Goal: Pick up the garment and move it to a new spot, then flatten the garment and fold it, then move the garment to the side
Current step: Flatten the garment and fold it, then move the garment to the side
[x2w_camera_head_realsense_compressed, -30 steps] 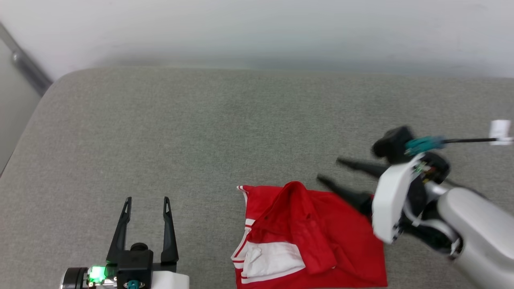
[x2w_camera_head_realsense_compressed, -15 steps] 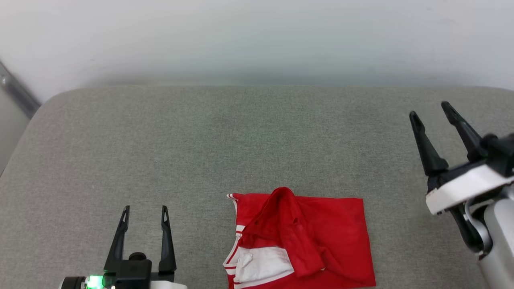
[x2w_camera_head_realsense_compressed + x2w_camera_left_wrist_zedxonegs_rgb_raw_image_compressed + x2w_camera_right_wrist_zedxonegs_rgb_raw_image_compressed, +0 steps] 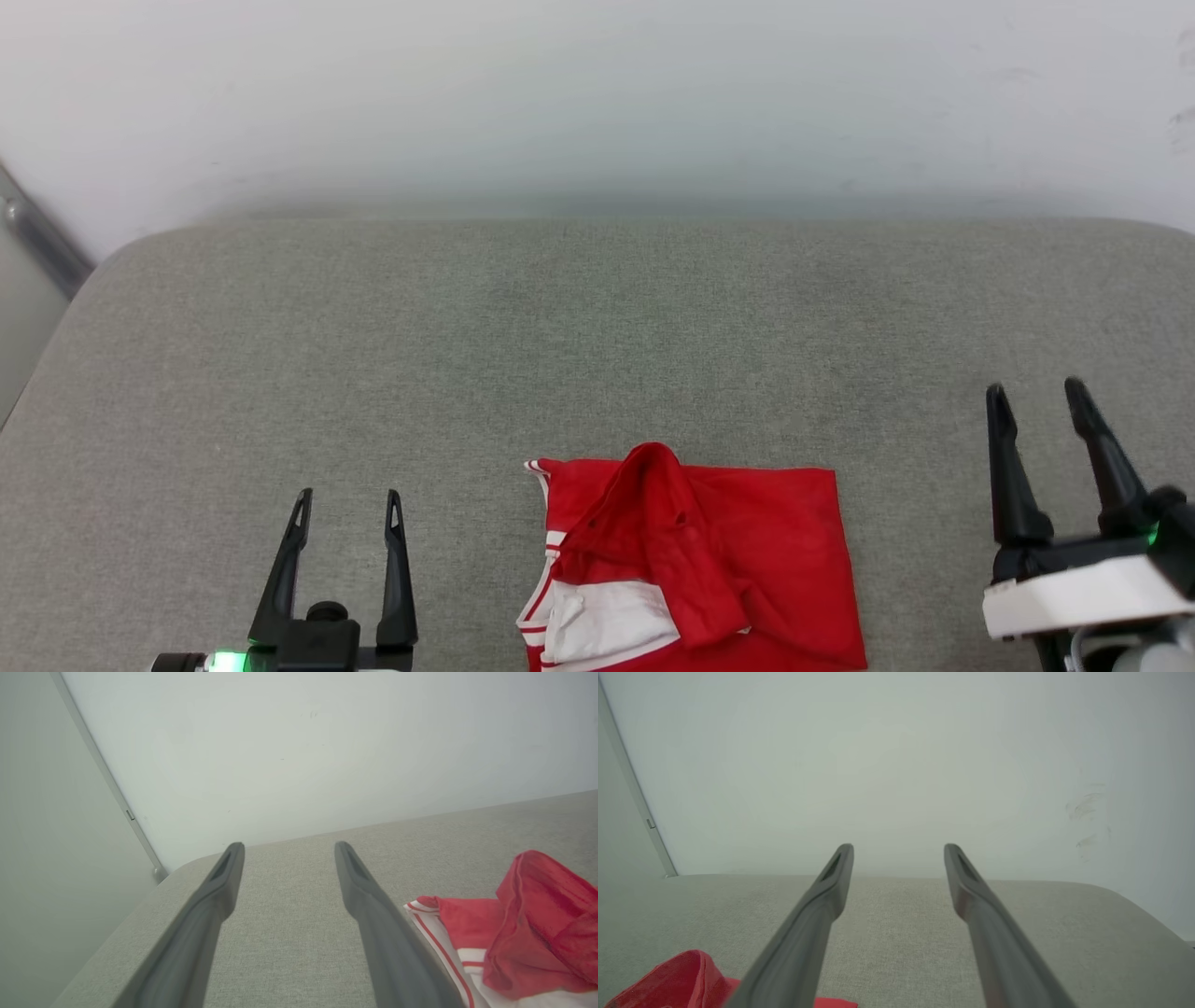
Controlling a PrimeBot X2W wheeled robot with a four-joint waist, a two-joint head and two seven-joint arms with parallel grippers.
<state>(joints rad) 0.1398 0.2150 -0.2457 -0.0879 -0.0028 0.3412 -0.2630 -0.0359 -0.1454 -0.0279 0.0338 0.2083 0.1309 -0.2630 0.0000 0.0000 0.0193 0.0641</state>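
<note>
The red garment [image 3: 709, 569] lies roughly folded on the grey cushion [image 3: 597, 355] at the bottom centre of the head view, one white sleeve with striped trim showing at its lower left and a raised red fold on top. It also shows in the left wrist view as the garment [image 3: 518, 933] at the right, and in the right wrist view as a red bump of garment [image 3: 677, 980] at the lower left. My left gripper [image 3: 347, 499] stands open to the left of it, empty. My right gripper [image 3: 1034, 392] stands open to the right of it, empty.
A pale wall [image 3: 597, 93] runs along the cushion's far edge. A grey metal strip [image 3: 37, 238] slants down the wall at the left corner. The cushion's rounded left edge [image 3: 37, 392] drops off beside my left gripper.
My right gripper has left the garment's right edge, swung out to the right and risen a little, fingers pointing up. The camera has tilted slightly. The left gripper has kept still.
</note>
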